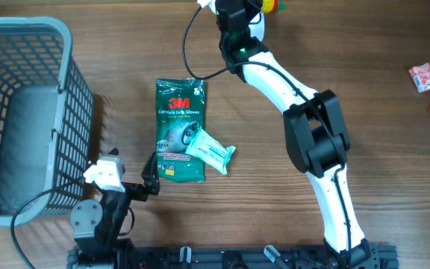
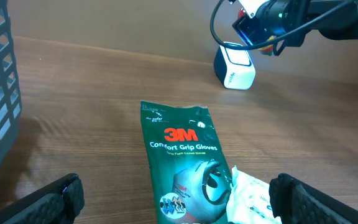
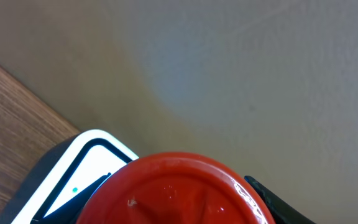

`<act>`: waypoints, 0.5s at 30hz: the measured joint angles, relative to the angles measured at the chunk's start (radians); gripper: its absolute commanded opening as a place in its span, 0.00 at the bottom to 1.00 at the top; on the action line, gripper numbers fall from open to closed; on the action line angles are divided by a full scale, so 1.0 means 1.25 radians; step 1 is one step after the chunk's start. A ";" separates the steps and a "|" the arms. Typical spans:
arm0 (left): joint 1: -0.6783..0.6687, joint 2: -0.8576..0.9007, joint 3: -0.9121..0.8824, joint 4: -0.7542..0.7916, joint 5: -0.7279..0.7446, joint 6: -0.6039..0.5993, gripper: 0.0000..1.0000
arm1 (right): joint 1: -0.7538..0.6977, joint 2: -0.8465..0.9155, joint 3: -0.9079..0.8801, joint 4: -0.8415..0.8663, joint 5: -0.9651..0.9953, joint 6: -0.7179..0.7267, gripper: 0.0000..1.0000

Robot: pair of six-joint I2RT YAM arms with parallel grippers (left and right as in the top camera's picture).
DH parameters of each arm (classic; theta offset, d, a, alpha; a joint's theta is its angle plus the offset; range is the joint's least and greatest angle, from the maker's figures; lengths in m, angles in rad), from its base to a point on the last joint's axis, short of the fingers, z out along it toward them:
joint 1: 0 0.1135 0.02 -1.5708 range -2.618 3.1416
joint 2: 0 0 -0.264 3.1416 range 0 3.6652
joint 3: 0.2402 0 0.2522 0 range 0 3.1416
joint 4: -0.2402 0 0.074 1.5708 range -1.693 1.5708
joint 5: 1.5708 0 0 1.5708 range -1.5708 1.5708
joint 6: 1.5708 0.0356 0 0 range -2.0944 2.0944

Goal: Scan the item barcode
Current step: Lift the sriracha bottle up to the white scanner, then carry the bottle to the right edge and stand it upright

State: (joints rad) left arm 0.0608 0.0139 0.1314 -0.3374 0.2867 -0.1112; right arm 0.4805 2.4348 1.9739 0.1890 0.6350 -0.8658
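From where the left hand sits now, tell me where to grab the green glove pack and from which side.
Pinch the green glove pack at its bare left long edge, coming down from the side nearest the left hand. It lies flat, and the small teal packet covers its lower right, so that edge is probably freest.

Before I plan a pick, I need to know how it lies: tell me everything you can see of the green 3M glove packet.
The green packet is a flat, glossy plastic pouch printed with a red 3M logo, white "Comfort Grip Gloves" lettering and a glove picture. It lies face up on the wooden table, slightly crinkled, with its top end pointing away from the robot. A smaller pale teal packet lies across its lower right corner. No barcode shows on this face.
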 measured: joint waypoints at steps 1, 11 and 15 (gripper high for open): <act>0.000 0.000 0.000 0.000 0.000 0.000 1.00 | 0.001 0.000 0.001 0.000 0.001 0.000 0.32; 0.000 0.000 0.000 0.000 0.000 0.000 1.00 | -0.050 -0.034 0.008 -0.286 0.037 0.119 0.32; 0.000 0.000 0.000 0.000 0.000 0.000 1.00 | -0.197 -0.083 0.014 -0.460 0.068 0.241 0.30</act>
State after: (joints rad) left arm 0.0608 0.0139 0.1314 -0.3374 0.2871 -0.1112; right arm 0.2337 2.3306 1.9911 -0.3859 0.7204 -0.5648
